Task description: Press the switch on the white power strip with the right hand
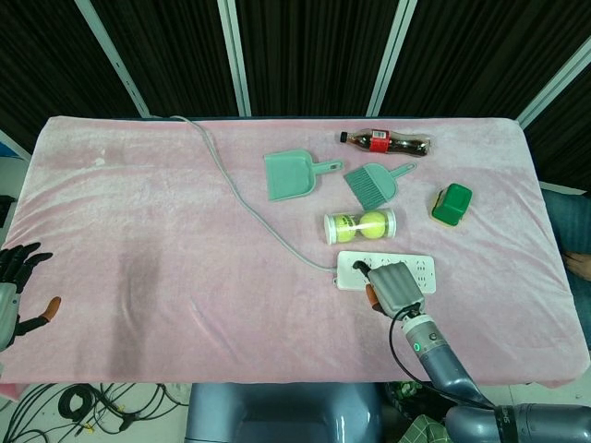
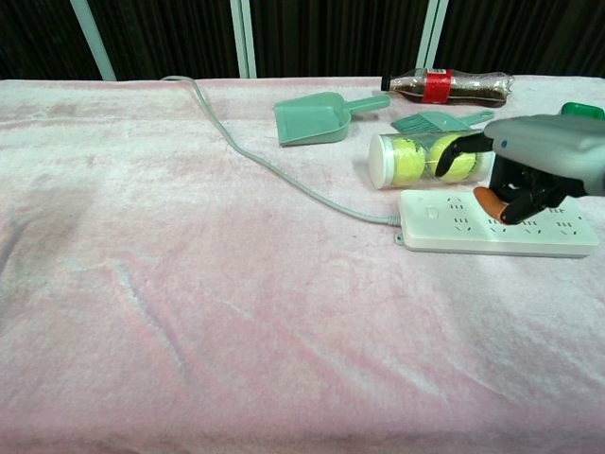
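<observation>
Right robot hand (image 2: 534, 165) raised above the white power strip (image 2: 496, 223), one dark finger (image 2: 463, 145) extended toward 9 o'clock, remaining fingers curled under the palm, nothing held; in the chest view clearly off the strip's surface. Same right robot hand (image 1: 395, 284) in the head view overlapping the strip's middle, fingertip near the left end. White power strip (image 1: 355, 271) flat on the pink-covered table (image 1: 166, 277), well back from the front edge at roughly 4 o'clock from table centre; switch itself too small to make out. Grey cord (image 1: 235, 194) running from the strip's left end toward 11 o'clock and off the far edge. Clear tube of tennis balls (image 1: 360, 225) just beyond the strip at 12 o'clock. Further back: green dustpan (image 1: 289, 174), green hand brush (image 1: 373, 184), cola bottle (image 1: 384, 142) lying on its side. Green block (image 1: 452, 205) at 2 o'clock from the strip. Left robot hand (image 1: 17, 281) at the table's left edge, fingers spread, empty.
</observation>
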